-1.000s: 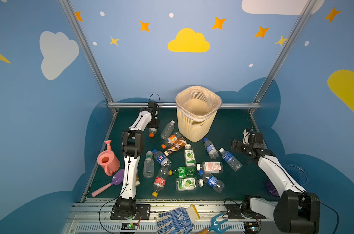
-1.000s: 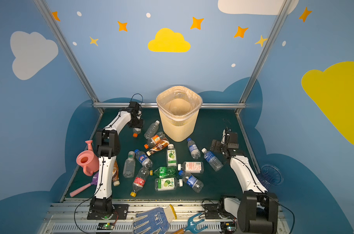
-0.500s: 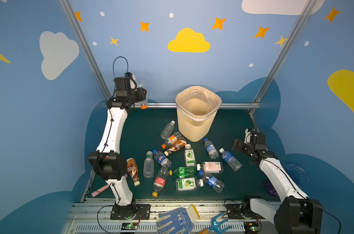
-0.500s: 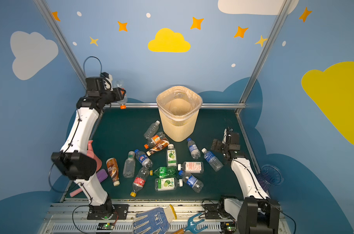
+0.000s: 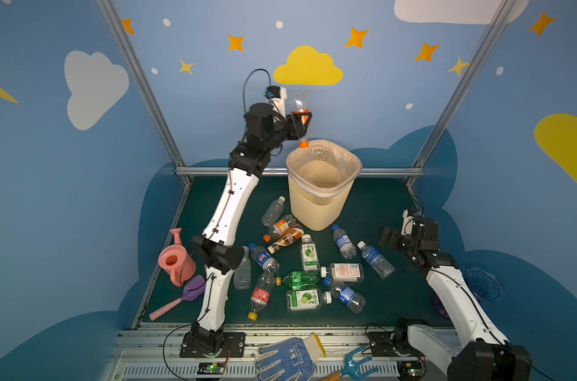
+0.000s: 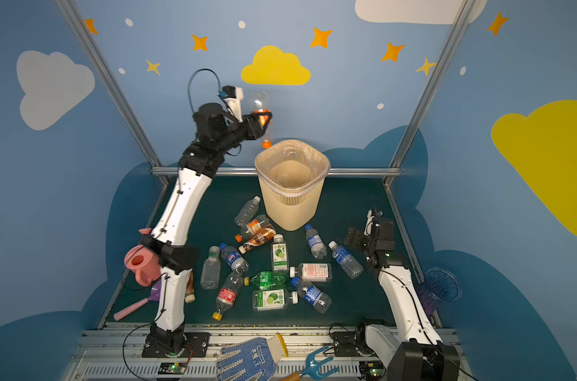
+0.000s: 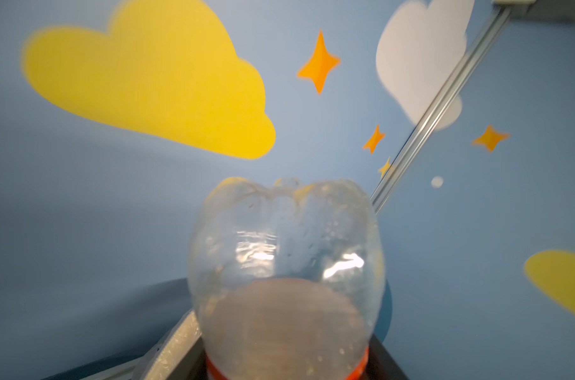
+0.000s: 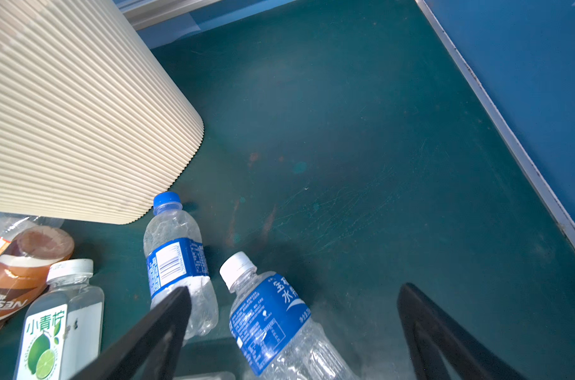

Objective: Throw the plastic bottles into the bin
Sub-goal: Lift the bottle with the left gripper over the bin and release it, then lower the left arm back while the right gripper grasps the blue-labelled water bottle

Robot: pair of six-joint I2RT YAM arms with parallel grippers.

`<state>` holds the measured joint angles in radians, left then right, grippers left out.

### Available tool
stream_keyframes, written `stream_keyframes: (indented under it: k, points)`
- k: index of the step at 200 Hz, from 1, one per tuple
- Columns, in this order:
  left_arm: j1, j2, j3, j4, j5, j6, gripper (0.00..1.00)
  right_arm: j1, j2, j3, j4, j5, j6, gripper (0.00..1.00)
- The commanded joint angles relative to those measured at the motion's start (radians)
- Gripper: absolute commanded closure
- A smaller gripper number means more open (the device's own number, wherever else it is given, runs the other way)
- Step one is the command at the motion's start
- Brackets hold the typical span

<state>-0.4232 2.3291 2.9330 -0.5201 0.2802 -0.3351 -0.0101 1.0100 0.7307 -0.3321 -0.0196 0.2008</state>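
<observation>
My left gripper (image 5: pixel 302 120) is raised high over the back-left rim of the beige slatted bin (image 5: pixel 356 165). A clear plastic bottle (image 5: pixel 298 100) with an orange label stands between its jaws, orange cap pointing down just above the rim. In the left wrist view that bottle (image 7: pixel 286 263) fills the gap between the black fingers; whether they still press it does not show. Several more plastic bottles lie on the green mat in front of the bin. My right gripper (image 5: pixel 387 239) hovers open over a white-capped, blue-labelled bottle (image 8: pixel 266 312), beside a blue-capped one (image 8: pixel 174 250).
A pink watering can (image 5: pixel 176 264) and a purple scoop (image 5: pixel 194 290) lie left of the left arm. A blue glove (image 5: pixel 290 359) and a small blue rake (image 5: pixel 356 366) rest on the front rail. Blue walls with metal posts close in the mat.
The left arm rose from the mat with the orange-capped bottle and swung right from the back-left post to above the bin's rim. The right arm has barely moved.
</observation>
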Motion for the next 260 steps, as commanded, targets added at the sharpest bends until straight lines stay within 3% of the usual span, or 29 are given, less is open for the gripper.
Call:
stream_keyframes:
  k: [1,9,14,18,40,67,95,155,215,260]
  points:
    - [0.016,-0.067,0.021,-0.135,0.023,-0.067,0.20,-0.008,-0.048,0.011,-0.047,0.011,-0.010,0.02]
    - [0.010,-0.162,-0.096,-0.057,-0.007,-0.053,0.14,-0.013,-0.061,0.006,-0.050,0.016,-0.005,0.02]
    - [0.004,-0.221,-0.173,-0.004,-0.037,-0.039,0.02,-0.016,-0.068,0.005,-0.052,0.017,-0.002,0.02]
    - [0.001,-0.267,-0.229,0.033,-0.058,-0.028,0.00,-0.015,-0.074,0.003,-0.054,0.017,0.001,0.02]
    - [-0.010,-0.481,-0.472,0.173,-0.134,0.035,0.00,-0.020,-0.092,-0.002,-0.062,0.015,0.024,0.02]
    - [-0.012,-0.675,-0.709,0.213,-0.194,0.108,0.00,-0.021,-0.090,-0.003,-0.094,0.005,0.056,0.02]
    - [-0.008,-0.877,-1.057,0.303,-0.302,0.150,0.00,-0.021,-0.081,-0.001,-0.175,0.027,0.092,0.02]
    - [0.076,-1.182,-1.629,0.282,-0.373,-0.021,0.00,-0.009,-0.009,-0.033,-0.212,-0.056,0.122,0.02]
    - [0.154,-1.373,-1.956,0.202,-0.369,-0.134,0.00,0.089,0.218,0.061,-0.299,0.021,0.045,0.04]
    - [0.205,-1.409,-2.019,0.193,-0.341,-0.169,0.00,0.156,0.378,0.162,-0.399,0.122,-0.039,0.11]
